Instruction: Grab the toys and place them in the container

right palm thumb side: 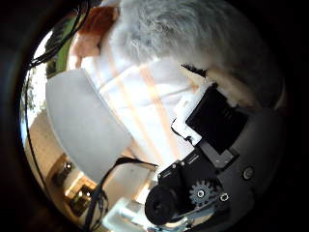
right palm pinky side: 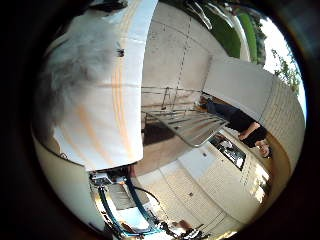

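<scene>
A soft plush toy [right palm pinky side: 90, 90] with grey fur and a white cloth with pale orange stripes fill much of the little finger side palm view, close against the palm. The thumb side palm view shows the same toy [right palm thumb side: 164, 58] with its grey fur and the striped cloth. My hand [right palm thumb side: 217, 159] shows there as black and white finger parts with a gear. They are near the toy's grey fur. The toy is held up off the ground.
Beyond the toy lies an outdoor yard with a paved ground [right palm pinky side: 190, 185], a white wall [right palm pinky side: 240, 85], a metal rack [right palm pinky side: 185, 120] and a parked car [right palm pinky side: 235, 150]. A pale panel [right palm thumb side: 82, 121] stands beside the toy in the thumb side palm view.
</scene>
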Available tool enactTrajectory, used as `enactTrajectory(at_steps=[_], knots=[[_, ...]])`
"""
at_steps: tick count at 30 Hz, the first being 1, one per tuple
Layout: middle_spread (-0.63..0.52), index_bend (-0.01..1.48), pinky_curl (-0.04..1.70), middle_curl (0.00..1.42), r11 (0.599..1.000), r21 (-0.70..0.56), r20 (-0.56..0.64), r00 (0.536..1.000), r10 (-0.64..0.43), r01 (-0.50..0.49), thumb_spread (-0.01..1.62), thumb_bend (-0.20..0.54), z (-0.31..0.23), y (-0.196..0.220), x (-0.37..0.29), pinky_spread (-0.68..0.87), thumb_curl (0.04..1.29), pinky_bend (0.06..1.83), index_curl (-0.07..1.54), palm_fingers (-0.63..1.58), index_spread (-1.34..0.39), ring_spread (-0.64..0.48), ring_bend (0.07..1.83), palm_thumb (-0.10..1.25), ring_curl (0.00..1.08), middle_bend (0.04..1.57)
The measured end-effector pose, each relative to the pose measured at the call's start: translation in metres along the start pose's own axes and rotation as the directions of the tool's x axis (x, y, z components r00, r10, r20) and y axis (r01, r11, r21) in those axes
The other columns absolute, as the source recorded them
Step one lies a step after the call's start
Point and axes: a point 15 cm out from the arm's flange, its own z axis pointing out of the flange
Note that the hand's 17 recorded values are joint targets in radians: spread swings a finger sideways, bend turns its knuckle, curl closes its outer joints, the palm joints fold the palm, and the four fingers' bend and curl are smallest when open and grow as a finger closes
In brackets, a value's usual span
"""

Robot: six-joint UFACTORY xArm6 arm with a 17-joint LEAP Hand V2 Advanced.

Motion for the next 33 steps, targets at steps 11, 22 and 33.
enactTrajectory(at_steps=[11,22,33], knots=[[-0.23,0.71,0.65,0.99,0.979,0.112,0.023,0.984,-0.175,0.172,1.15,0.002,-0.113,0.107,-0.087,0.18,0.62,1.52,0.07,0.93,-0.78,-0.1,1.37,0.98,0.8,1.12],[-0.24,0.87,0.73,1.05,0.851,0.273,0.063,0.874,-0.482,0.449,1.15,-0.014,-0.195,0.165,-0.246,0.14,0.67,1.57,0.03,0.86,-0.89,-0.11,1.42,0.98,0.84,1.17],[-0.24,1.01,0.81,1.09,0.799,0.279,0.042,0.825,-0.564,0.532,1.17,-0.033,-0.165,0.111,-0.361,0.12,0.69,1.57,-0.01,0.8,-0.95,-0.12,1.47,0.91,0.85,1.21]])
